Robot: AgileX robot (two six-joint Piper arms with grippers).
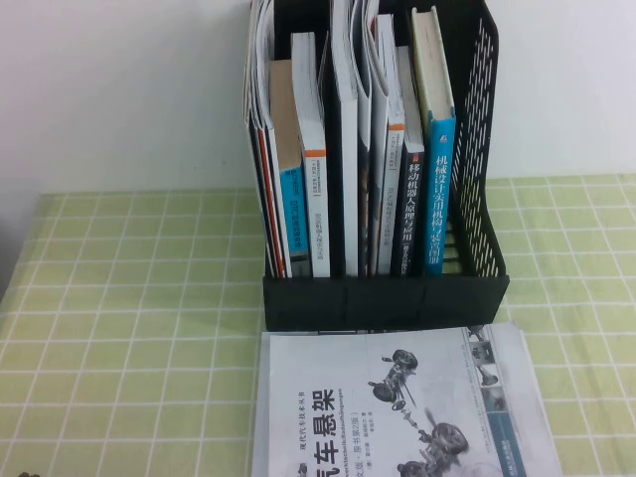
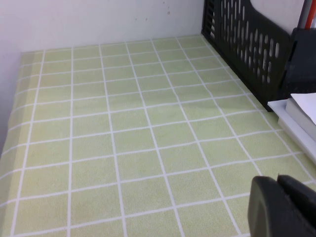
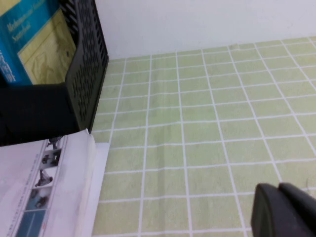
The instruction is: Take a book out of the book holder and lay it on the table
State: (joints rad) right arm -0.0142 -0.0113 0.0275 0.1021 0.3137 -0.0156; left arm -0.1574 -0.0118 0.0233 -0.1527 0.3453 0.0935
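The book [image 1: 438,189] stands upright in the holder [image 1: 386,296], in the slot at the 3 o'clock end, with a black-spined book [image 1: 411,204] touching it on the 9 o'clock side and a white car book [image 1: 397,407] lying flat on the table [image 1: 129,328] just at the holder's 6 o'clock lip. Only the right wrist view shows the book's yellow-green cover with its blue band [image 3: 34,44] through the holder's open front [image 3: 86,64]; the high view shows neither arm. The left gripper [image 2: 282,206] hangs low over the table at the holder's 9 o'clock side, the right gripper [image 3: 284,211] likewise at its 3 o'clock side, and both are clenched.
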